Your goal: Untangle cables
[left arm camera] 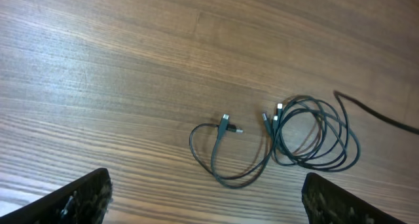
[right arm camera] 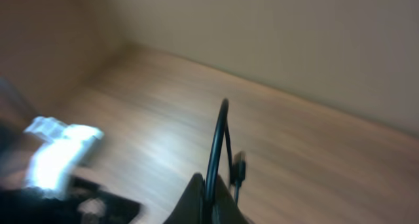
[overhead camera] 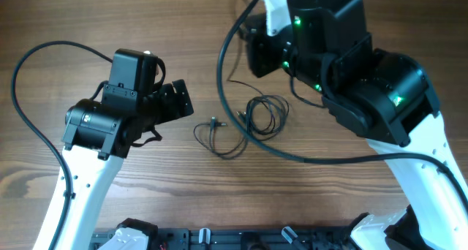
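Right wrist: jaws tight around cable point(right arm camera: 215, 145)

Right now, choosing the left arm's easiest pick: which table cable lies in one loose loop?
The short cable, left of the coiled bundle in the left wrist view: one open loop, not several wound turns.

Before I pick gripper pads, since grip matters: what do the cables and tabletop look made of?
Cables: thin black matte jacket, probably rubber or plastic; plug tips glint like metal. Table: wood grain, slight sheen; solid or laminate unclear.
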